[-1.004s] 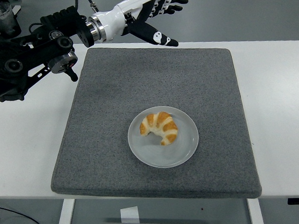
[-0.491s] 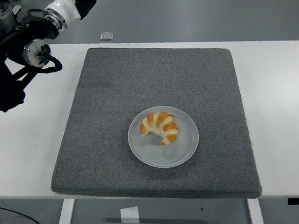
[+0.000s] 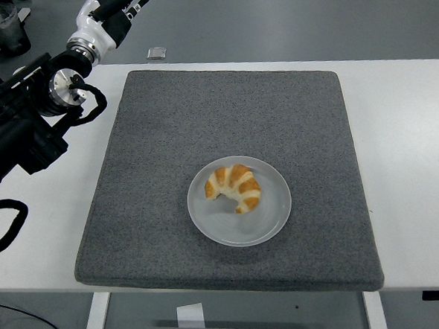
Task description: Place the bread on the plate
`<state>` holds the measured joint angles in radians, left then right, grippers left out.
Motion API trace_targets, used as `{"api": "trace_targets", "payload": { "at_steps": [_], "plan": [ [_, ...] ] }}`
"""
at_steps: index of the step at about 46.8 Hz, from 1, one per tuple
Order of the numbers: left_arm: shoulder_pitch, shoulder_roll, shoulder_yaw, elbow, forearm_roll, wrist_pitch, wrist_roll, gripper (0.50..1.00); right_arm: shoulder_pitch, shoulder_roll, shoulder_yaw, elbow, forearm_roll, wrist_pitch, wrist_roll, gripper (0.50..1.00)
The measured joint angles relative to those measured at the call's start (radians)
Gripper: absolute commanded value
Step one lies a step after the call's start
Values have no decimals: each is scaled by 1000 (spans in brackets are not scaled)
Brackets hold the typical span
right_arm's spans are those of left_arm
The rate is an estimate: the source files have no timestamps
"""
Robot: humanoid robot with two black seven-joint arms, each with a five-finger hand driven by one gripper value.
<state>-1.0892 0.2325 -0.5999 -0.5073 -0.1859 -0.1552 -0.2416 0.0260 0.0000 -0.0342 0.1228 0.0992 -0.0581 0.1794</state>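
Observation:
A golden croissant (image 3: 234, 187) lies on a pale round plate (image 3: 271, 222) in the middle of the grey mat (image 3: 165, 130). My left hand (image 3: 113, 8) is at the top left, beyond the table's far edge and well away from the plate. Its fingers are relaxed and hold nothing. The black left arm (image 3: 24, 132) runs in from the left edge. My right arm is out of view.
A clear plastic cup (image 3: 4, 27) stands at the top left corner behind the arm. A small grey object (image 3: 156, 53) lies beyond the table's far edge. The white table (image 3: 412, 145) surrounds the mat.
My left arm has drawn back from above the mat's far edge to the upper left corner, with the hand now near the picture's top. The croissant and plate have not moved.

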Motion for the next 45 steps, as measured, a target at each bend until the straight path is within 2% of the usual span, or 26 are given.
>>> {"api": "trace_targets", "payload": {
  "at_steps": [15,25,45],
  "plan": [
    [19,-103,-68,90,-15,3,4,1000,-1,0,-1,0,2,0,-1,932],
    [45,-160,-102,105,-15,5,4,1000,-3,0,0,0,7,1,-2,932],
    [94,-162,-193,112,-12,-27,0,1000,-3,0,4,0,11,0,-2,932]
  ]
}}
